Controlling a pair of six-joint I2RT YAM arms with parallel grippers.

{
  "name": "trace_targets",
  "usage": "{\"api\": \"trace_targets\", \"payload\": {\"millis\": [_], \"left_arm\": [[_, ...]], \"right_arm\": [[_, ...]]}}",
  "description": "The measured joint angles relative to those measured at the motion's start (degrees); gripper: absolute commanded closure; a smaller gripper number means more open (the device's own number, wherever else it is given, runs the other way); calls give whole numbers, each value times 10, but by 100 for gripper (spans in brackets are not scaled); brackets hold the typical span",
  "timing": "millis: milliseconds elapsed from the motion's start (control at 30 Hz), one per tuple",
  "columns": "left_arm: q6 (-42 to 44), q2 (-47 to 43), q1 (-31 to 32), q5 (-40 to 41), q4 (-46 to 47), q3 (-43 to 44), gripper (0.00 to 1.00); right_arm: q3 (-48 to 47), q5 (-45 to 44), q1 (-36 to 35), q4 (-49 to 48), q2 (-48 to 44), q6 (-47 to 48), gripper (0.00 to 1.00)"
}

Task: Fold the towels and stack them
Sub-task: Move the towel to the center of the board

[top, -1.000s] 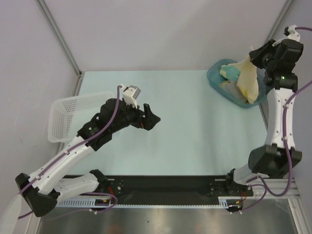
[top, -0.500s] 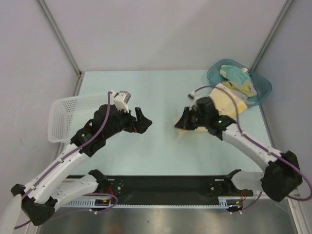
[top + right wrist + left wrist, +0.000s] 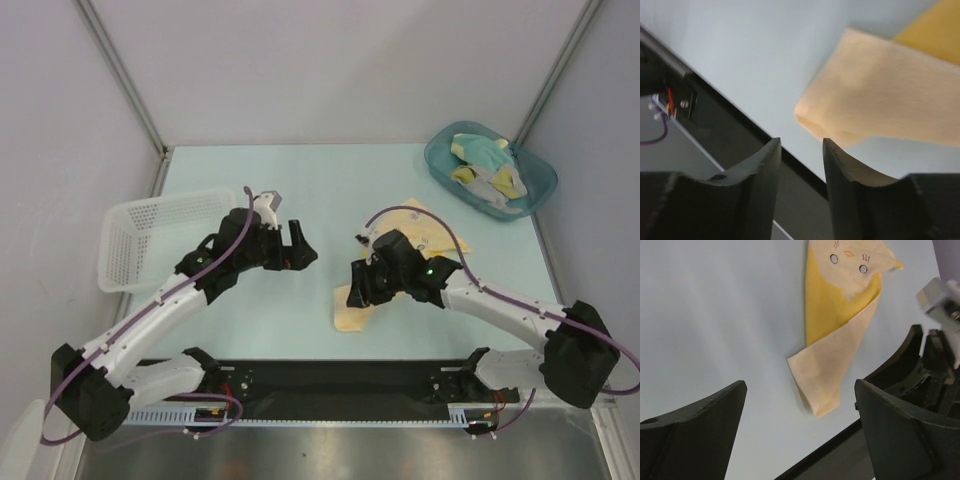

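Evidently awaiting folding, the yellow chick-face towel (image 3: 837,315) lay rumpled on the table (image 3: 300,180), free of the right gripper's (image 3: 800,145) slightly parted jaws and the left gripper's (image 3: 300,243) wide-spread ones, needing flattening next.

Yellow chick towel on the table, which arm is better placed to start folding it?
Right, probably. The right hand hangs at the near corner of the towel, open and holding nothing. The left hand is wide open but off to the side, with bare table between it and the towel.
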State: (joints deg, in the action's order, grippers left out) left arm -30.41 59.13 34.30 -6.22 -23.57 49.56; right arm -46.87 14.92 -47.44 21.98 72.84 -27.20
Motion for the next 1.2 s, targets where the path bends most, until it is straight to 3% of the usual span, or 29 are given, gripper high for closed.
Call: {"api": "trace_targets", "payload": {"millis": [100,267,367,500,733,1100,1200], "left_arm": [[6,70,0,-21,36,30,7],[27,255,-1,-54,93,171,12],[41,366,-1,-75,111,278,21],[57,504,-1,-101,127,399,22],[51,620,1,-158,153,419,24],[19,707,13,-206,206,439,27],[12,731,18,-214,218,454,32]], "right_arm": [[-14,-28,85,30,-45,-2,49],[-24,-104,315,12,-87,-30,46],[-8,-107,412,-8,-72,-52,40],[8,-100,520,-15,-16,-76,35],[55,-79,605,-57,8,-124,33],[86,-47,620,-178,108,-178,34],[86,-43,620,-207,123,-181,37]]}}
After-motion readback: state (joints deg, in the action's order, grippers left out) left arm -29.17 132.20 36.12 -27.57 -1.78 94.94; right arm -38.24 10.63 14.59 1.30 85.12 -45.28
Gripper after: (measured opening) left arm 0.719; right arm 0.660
